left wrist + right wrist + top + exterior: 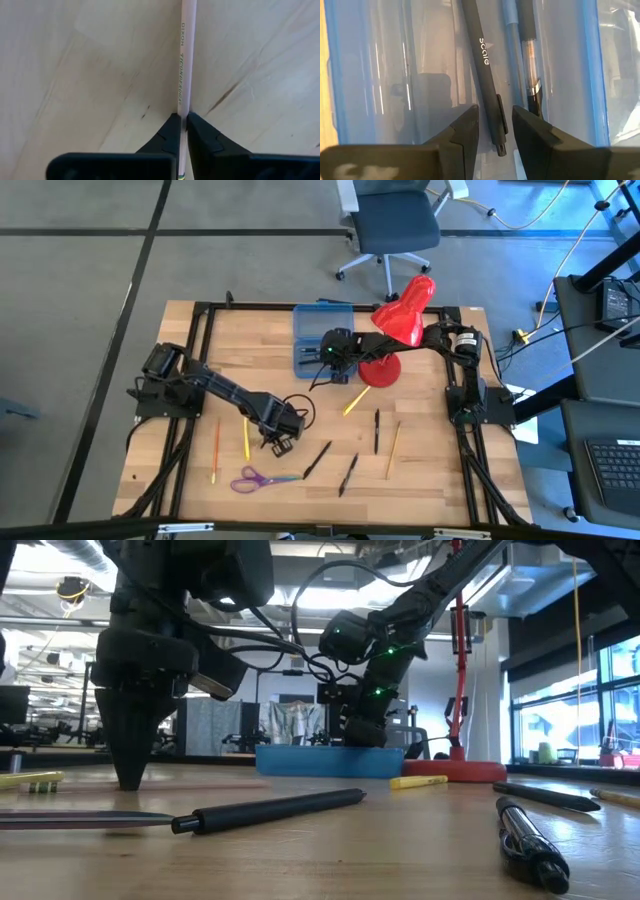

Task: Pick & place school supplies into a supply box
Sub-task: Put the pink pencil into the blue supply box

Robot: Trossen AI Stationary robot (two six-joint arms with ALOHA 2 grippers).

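Wooden tabletop under you: your left gripper is reached out low over the boards, jaws pinched on a pale Dixon Ticonderoga pencil lying flat on the table. Your right gripper hangs over the open blue pencil case, fingers spread either side of a black "scale" pen lying inside it.

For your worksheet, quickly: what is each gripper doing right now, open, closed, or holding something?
Left gripper: shut on a pale pencil lying on the table.
Right gripper: open over the supply box, a black pen between its fingers.
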